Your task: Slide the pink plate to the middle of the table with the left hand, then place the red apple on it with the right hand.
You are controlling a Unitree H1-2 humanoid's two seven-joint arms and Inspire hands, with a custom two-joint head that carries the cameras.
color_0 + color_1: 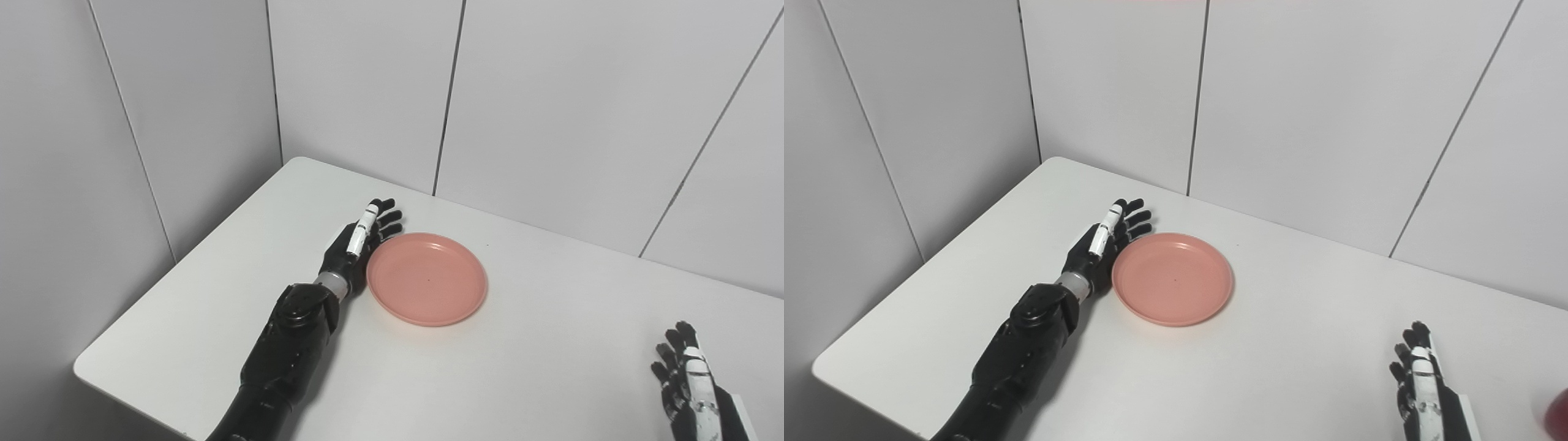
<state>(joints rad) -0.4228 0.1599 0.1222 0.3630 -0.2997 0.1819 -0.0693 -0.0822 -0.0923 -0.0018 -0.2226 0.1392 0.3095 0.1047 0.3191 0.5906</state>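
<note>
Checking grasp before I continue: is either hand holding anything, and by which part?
Nothing is held. The left hand lies open against the pink plate's left rim; the right hand is open, empty.

Pink plate, black hands, white and grey all round.

I see the plate [427, 278] as a plain salmon pink with one tiny dark speck near its middle, lying just right of my left hand [358, 245], which is glossy black with a white strip along one finger and a silver-grey band at the wrist. My right hand [1421, 383] is black too, with a white strip on its back. Beyond it, at the frame edge, I catch a blurred dark red sliver [1557, 415]. The table [551, 343] is plain white, the wall panels [361, 86] pale grey with dark seams.
</note>
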